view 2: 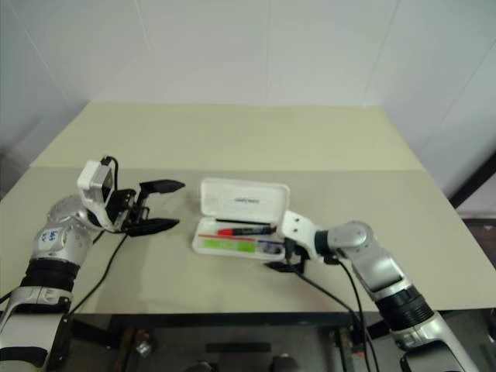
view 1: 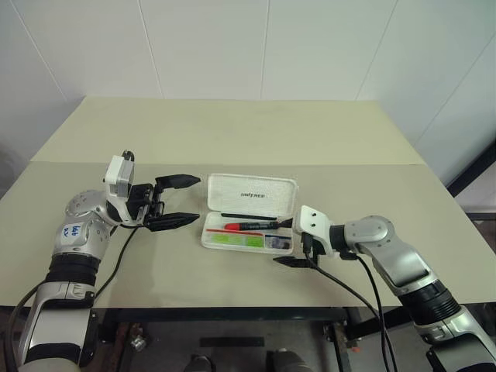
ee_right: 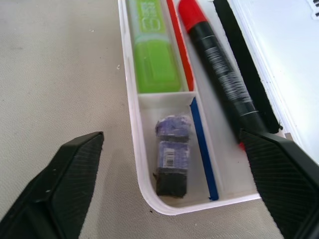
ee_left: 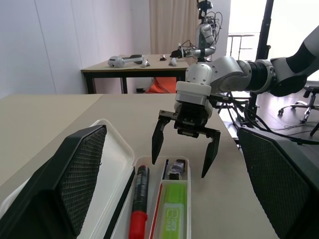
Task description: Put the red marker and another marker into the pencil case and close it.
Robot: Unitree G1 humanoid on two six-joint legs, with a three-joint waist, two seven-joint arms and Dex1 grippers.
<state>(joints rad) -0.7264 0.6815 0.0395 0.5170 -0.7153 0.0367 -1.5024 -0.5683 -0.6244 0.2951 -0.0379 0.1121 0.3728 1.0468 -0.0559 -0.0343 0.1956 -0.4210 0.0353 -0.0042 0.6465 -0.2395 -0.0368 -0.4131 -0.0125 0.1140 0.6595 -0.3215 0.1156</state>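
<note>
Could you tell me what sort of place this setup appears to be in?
Probably a robotics lab or office: a plain beige table against white wall panels, another robot arm on a second table, and office chairs.

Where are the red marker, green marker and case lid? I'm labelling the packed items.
red marker (ee_right: 219, 59): right wrist view, on its black barrel.
green marker (ee_right: 154, 55): right wrist view, mid-body.
case lid (view 1: 252, 194): left eye view, on the lid's inner face by the lettering.
</note>
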